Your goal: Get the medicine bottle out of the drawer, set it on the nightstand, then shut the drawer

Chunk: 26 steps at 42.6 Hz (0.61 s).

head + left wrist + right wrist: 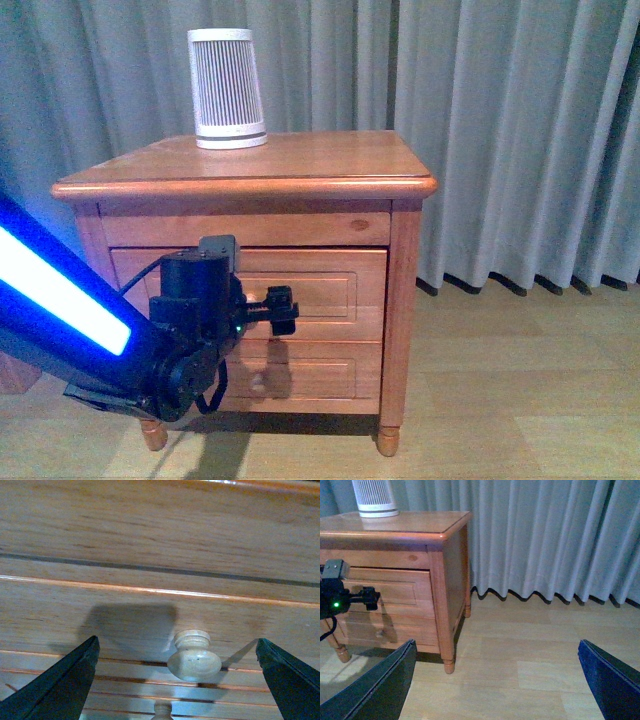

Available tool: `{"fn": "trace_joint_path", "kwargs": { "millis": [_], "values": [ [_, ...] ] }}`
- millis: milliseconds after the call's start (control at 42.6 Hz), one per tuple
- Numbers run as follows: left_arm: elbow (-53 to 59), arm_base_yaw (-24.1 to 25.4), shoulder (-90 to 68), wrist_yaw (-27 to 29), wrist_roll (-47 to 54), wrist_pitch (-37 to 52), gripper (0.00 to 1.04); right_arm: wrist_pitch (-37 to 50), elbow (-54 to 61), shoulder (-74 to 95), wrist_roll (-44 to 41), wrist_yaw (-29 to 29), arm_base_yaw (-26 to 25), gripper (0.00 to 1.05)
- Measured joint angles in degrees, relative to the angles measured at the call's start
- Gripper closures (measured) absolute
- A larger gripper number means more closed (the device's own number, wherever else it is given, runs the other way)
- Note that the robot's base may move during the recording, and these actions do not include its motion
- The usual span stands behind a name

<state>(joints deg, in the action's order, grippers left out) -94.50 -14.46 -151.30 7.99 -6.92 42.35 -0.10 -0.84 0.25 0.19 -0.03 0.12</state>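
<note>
Nearest in the front view, the left black arm with a glowing blue-white strip (55, 295) is seen reaching in from the lower left. The left gripper (285, 310) is held against the front of the upper honey-wood drawer with a framed panel (330, 290). In the left wrist view, its dark fingers (65, 680) are spread wide apart. The round pale wooden knob (194, 656) is framed between them and is touched by neither. The knob of the lower twin drawer (162, 711) is glimpsed just past it.

In the right wrist view, the right gripper (496, 645) is held well clear of the furniture over the pale wood-plank floor (530, 680). Its fingers are likewise spread and nothing is held between them.

The upper drawer appears shut, its front level with the frame of the small honey-coloured wooden nightstand (310, 165). The medicine bottle cannot be seen in any view. At the back left of the nightstand's top, a large white tapered cylinder with dark vertical stripes (227, 88) is stood upright. Behind everything, grey pleated curtains (500, 130) are hung down to the floor.
</note>
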Motion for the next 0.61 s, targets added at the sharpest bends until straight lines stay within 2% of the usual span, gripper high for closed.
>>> {"fn": "trace_joint_path", "kwargs": {
  "millis": [94,376,611],
  "values": [
    [0.0,-0.02,-0.02,0.0,-0.02,-0.24,0.23,0.0,0.0,0.0,0.0,0.0,0.0,0.07],
    [-0.5,-0.44,-0.46,0.0,-0.46,-0.59,0.76,0.0,0.0,0.0,0.0,0.0,0.0,0.07],
    [-0.52,-0.5,-0.5,0.13,-0.46,-0.61,0.79,0.0,0.0,0.0,0.0,0.0,0.0,0.07]
  ]
}}
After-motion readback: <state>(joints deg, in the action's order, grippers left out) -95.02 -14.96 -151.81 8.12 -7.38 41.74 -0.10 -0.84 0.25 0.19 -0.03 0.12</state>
